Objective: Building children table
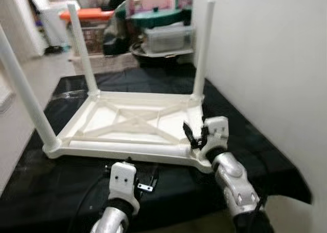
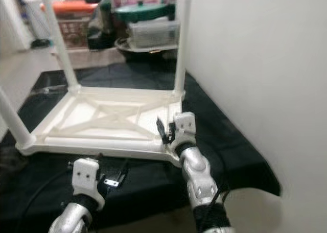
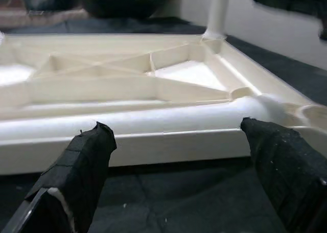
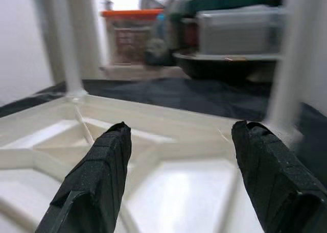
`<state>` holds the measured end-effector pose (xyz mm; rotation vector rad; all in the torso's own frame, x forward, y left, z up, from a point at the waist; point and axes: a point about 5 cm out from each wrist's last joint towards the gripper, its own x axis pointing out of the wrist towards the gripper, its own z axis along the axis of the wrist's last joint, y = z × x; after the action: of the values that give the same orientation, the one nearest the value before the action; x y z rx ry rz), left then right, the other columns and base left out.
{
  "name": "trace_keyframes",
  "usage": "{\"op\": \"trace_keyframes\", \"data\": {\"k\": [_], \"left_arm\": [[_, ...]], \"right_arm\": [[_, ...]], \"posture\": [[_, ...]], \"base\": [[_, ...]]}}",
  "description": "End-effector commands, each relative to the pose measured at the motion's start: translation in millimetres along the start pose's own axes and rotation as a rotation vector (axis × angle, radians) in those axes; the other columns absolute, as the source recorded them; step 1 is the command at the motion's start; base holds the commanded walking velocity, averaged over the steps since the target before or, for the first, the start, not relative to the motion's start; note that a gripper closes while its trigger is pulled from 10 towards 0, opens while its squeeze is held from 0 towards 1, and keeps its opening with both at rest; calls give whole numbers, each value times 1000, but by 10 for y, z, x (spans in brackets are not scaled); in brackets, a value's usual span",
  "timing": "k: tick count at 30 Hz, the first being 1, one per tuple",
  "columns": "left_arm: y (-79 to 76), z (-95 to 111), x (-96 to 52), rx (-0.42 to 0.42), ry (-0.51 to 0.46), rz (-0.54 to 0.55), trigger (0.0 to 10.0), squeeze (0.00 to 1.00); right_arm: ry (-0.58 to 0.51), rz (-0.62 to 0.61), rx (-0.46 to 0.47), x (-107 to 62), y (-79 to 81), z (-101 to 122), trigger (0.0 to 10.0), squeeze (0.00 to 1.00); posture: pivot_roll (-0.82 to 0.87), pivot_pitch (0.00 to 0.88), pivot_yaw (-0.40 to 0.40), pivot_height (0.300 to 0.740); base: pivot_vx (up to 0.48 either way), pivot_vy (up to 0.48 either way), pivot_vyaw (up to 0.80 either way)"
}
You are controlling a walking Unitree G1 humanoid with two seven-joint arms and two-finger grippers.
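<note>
A white plastic children's table [image 1: 127, 118] lies upside down on a black cloth [image 1: 245, 141]. Three white legs stand up from it: the far left leg [image 1: 82, 49], the far right leg [image 1: 203, 49] and the near left leg [image 1: 25, 95]. A loose white leg [image 1: 127, 146] lies inside the near rim. The near right corner socket [image 3: 311, 113] holds no leg. My right gripper [image 1: 196, 136] hovers open over that corner, pointing across the underside [image 4: 183, 126]. My left gripper [image 1: 139, 174] is open, low in front of the near rim [image 3: 173, 128], with nothing between its fingers.
A white wall [image 1: 265, 64] runs close along the right. Behind the table stand a clear storage box [image 1: 168, 39], a green lid [image 1: 156, 16], a dark basin [image 1: 153, 54] and an orange-lidded basket [image 1: 87, 18]. The cloth's edge [image 1: 291, 187] drops off at the near right.
</note>
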<state>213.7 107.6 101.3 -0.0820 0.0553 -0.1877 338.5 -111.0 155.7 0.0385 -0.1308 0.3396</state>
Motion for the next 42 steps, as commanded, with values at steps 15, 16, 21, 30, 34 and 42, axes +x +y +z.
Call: {"op": "trace_keyframes", "data": {"k": [15, 16, 21, 30, 34, 42], "left_arm": [[32, 0, -22, 2, 11, 20, 10000, 0], [32, 0, -22, 2, 11, 20, 10000, 0], [61, 16, -92, 7, 13, 20, 10000, 0], [59, 2, -252, 2, 38, -4, 10000, 0], [40, -8, -321, -30, 46, -29, 10000, 0], [47, -21, -413, -18, 72, -42, 10000, 0]], "right_arm": [[270, 207, 154, 137, -349, -95, 10000, 0], [270, 207, 154, 137, -349, -95, 10000, 0], [396, 305, 203, 95, -509, -92, 10000, 0], [517, 461, 367, -63, -671, 6, 10000, 0], [563, 485, 563, -146, -732, 73, 10000, 0], [699, 514, 676, -185, -577, -16, 10000, 0]], "posture": [[-6, 0, -29, 740], [-6, 0, -29, 740], [-3, 0, -23, 740], [-1, 0, -27, 740], [-7, 0, -29, 740], [-8, 0, -37, 740]], "base": [[0, 0, 0], [0, 0, 0], [0, 0, 0], [0, 0, 0], [0, 0, 0], [0, 0, 0]]}}
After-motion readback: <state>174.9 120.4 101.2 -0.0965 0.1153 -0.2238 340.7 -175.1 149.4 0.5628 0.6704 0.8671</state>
